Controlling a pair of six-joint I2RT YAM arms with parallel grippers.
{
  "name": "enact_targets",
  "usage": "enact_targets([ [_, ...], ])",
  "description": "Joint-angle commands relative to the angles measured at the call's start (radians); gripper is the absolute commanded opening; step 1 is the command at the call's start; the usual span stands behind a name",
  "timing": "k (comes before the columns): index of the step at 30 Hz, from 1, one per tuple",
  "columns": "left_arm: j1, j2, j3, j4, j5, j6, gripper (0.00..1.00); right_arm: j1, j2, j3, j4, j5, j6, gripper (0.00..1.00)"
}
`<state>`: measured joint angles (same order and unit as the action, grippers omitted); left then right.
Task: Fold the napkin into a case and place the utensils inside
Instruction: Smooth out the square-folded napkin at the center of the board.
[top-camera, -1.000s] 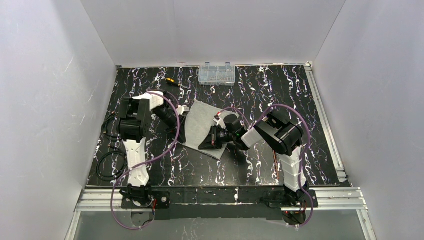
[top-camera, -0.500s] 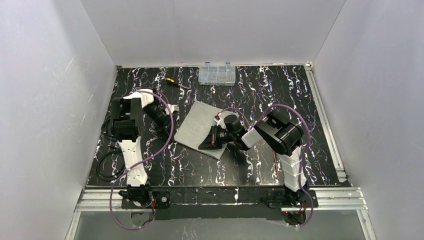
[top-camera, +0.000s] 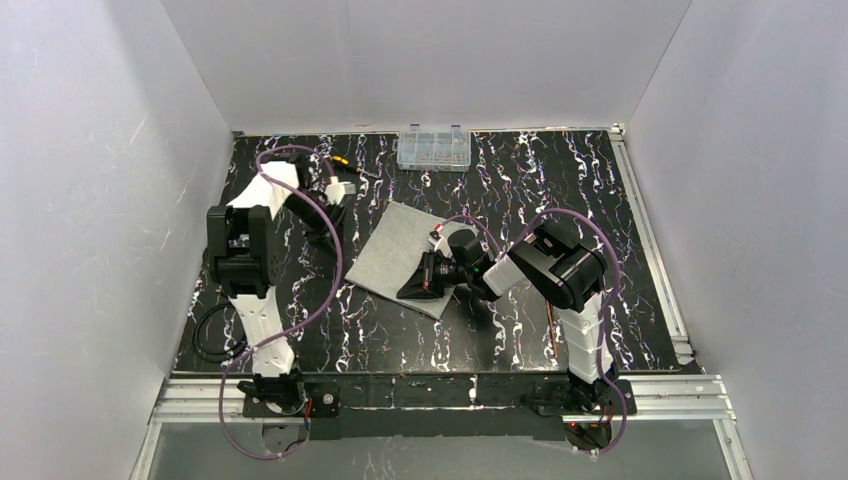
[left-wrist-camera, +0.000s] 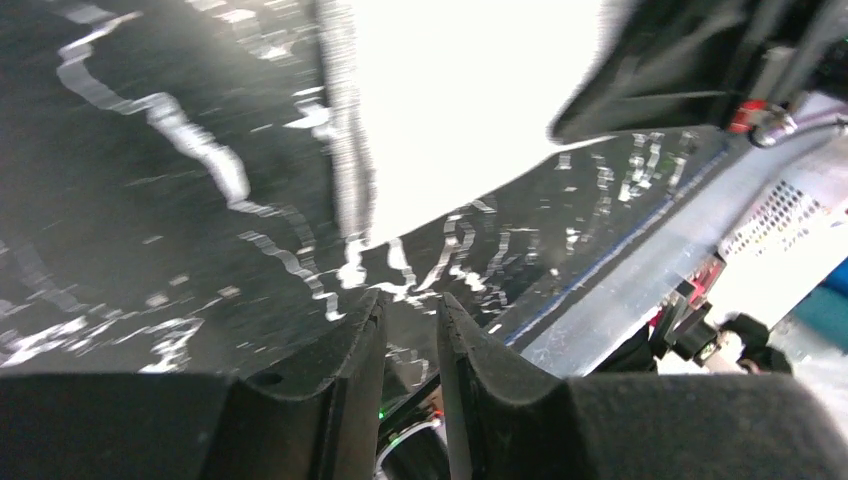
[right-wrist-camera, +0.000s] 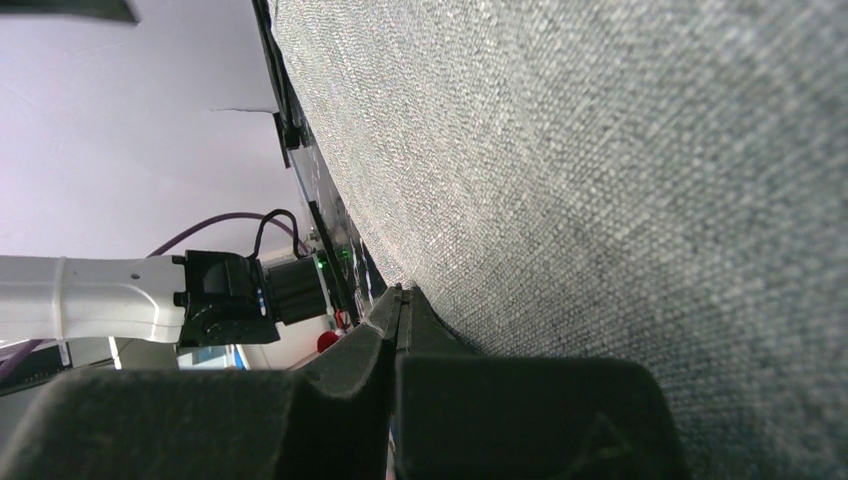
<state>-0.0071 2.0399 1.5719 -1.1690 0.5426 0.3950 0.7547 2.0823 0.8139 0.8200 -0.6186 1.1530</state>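
Grey cloth lies on the black, white-veined tabletop (top-camera: 520, 190) in the top view: the napkin (top-camera: 392, 250), flat and turned cornerwise, sits between the two arms. The right gripper (top-camera: 407, 291) is at the napkin's near right edge, low against the cloth. The left gripper (top-camera: 330, 228) is just left of the napkin and apart from it, its arm bent up high beside the left wall. A clear compartment box (top-camera: 433, 148) stands at the far edge of the tabletop, with a small screwdriver (top-camera: 343, 160) near it to the left. A thin copper-brown utensil (top-camera: 552, 318) lies on the tabletop close beside the right arm's upright link, well apart from the napkin.

From the left wrist, the left gripper (left-wrist-camera: 410, 312) shows its two dark fingers (left-wrist-camera: 350, 350) with a narrow gap between them and nothing in it, so it is slightly open and empty. Beyond them the napkin (left-wrist-camera: 450, 100) appears as a washed-out bright patch, with a dark part of the right arm (left-wrist-camera: 700, 50) over its far side and the metal rail (left-wrist-camera: 640, 270) to the right.

From the right wrist, the napkin (right-wrist-camera: 620, 180) fills most of the picture, its weave plain. The right gripper (right-wrist-camera: 400, 298) has its fingers pressed together, and the cloth's edge runs straight into the tips, pinched there.
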Motion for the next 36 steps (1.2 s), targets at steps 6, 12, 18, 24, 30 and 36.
enact_targets([
  [6,-0.151,-0.007,-0.037,0.051,0.205,-0.036,0.22,-0.012,-0.003,0.059,0.031,-0.036,0.051,0.14],
  [12,-0.151,0.017,-0.150,0.200,0.086,-0.042,0.18,-0.074,-0.114,0.076,0.015,-0.088,0.036,0.27],
  [18,-0.156,0.025,-0.164,0.245,0.029,-0.041,0.16,-0.140,-0.223,-0.044,-0.049,-0.106,-0.012,0.27],
  [24,-0.163,-0.015,-0.150,0.245,-0.031,-0.036,0.16,-0.259,-0.226,-0.088,-0.096,-0.136,-0.060,0.22],
  [30,-0.167,-0.053,-0.109,0.205,-0.016,-0.024,0.16,-0.339,-0.145,-0.014,-0.154,-0.177,-0.130,0.20],
  [36,-0.187,-0.067,-0.134,0.199,0.001,0.015,0.16,-0.399,-0.093,0.027,-0.170,-0.189,-0.161,0.18],
])
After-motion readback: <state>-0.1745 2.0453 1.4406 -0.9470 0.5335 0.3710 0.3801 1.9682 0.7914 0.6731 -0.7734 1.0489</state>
